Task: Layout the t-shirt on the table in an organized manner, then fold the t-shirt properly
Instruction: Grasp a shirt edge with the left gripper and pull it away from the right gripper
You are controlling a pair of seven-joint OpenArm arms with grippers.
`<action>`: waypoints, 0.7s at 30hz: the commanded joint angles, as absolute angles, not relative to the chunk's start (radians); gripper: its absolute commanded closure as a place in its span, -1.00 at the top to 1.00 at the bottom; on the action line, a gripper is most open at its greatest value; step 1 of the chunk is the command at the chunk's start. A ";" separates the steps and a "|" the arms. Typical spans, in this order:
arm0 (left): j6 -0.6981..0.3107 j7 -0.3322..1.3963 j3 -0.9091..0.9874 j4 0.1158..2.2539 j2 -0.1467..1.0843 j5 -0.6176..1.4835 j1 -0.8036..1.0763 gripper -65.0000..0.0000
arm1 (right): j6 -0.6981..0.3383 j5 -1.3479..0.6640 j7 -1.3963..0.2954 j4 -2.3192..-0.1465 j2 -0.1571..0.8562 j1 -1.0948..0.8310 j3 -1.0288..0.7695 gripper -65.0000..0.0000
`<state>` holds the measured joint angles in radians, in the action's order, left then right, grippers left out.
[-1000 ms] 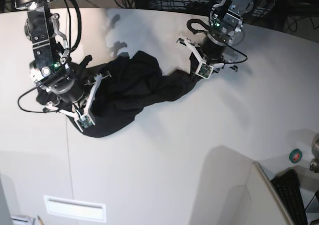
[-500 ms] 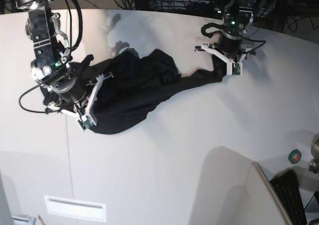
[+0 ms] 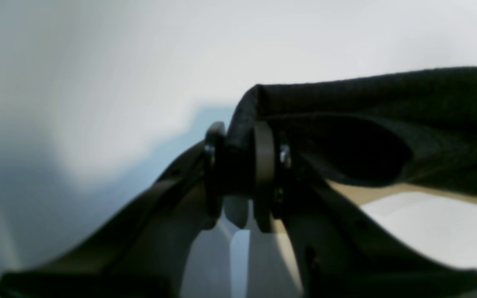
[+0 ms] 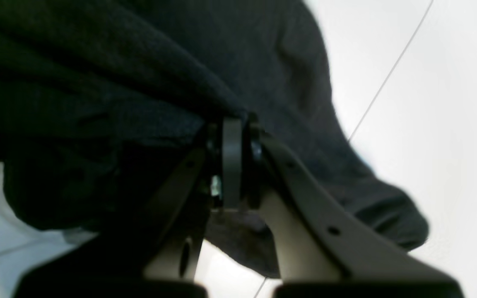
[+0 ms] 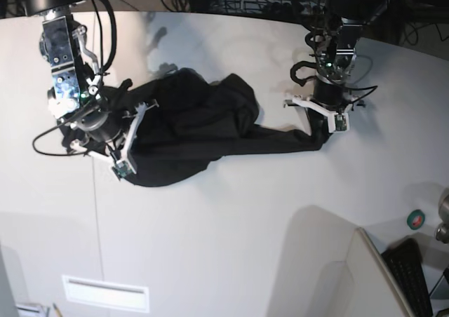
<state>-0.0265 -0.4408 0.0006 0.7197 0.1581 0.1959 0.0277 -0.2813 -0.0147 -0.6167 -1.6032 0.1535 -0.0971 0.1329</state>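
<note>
shirt (image 5: 196, 131) bunched on table (image 5: 231, 233); left gripper (image 3: 238, 165) clenched on its stretched end, right gripper (image 4: 232, 165) clamping the bunched end.

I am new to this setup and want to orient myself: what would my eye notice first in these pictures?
First, the black t-shirt, bunched and stretched in a long dark strip across the white table. Next, the two arms holding its ends: the right gripper on the base view's left, the left gripper on its right. In both wrist views the fingers are shut on cloth.
</note>
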 commanded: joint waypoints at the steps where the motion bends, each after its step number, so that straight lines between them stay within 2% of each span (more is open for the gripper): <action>1: 0.002 -0.209 0.010 0.707 0.162 0.208 0.070 -0.67 | -0.278 -0.008 -0.601 -1.627 0.160 -0.088 0.128 -1.00; 12: 0.008 -0.216 0.047 1.035 0.097 0.208 0.392 -0.68 | -0.278 -0.007 -0.601 -1.627 0.160 -0.097 0.128 -1.00; 14: 0.045 -0.216 0.061 1.056 0.071 0.203 0.421 -0.68 | -0.278 -0.008 -0.601 -1.627 0.159 -0.096 0.128 -1.00; 16: 0.113 -0.216 0.053 1.056 0.068 0.202 0.429 -0.75 | -0.278 -0.008 -0.601 -1.627 0.159 -0.091 0.128 -1.00; 18: 0.171 -0.216 0.019 1.040 0.073 0.202 0.427 -0.99 | -0.278 -0.008 -0.601 -1.627 0.159 -0.087 0.128 -1.00; 21: 0.188 -0.213 -0.038 1.012 0.082 0.200 0.414 -1.00 | -0.278 -0.008 -0.601 -1.627 0.159 -0.074 0.128 -1.00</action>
<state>0.1909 -0.4225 -0.0364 1.0485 0.0795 0.1818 0.3931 -0.2813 -0.0139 -0.6201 -1.6089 0.1528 -0.0910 0.1314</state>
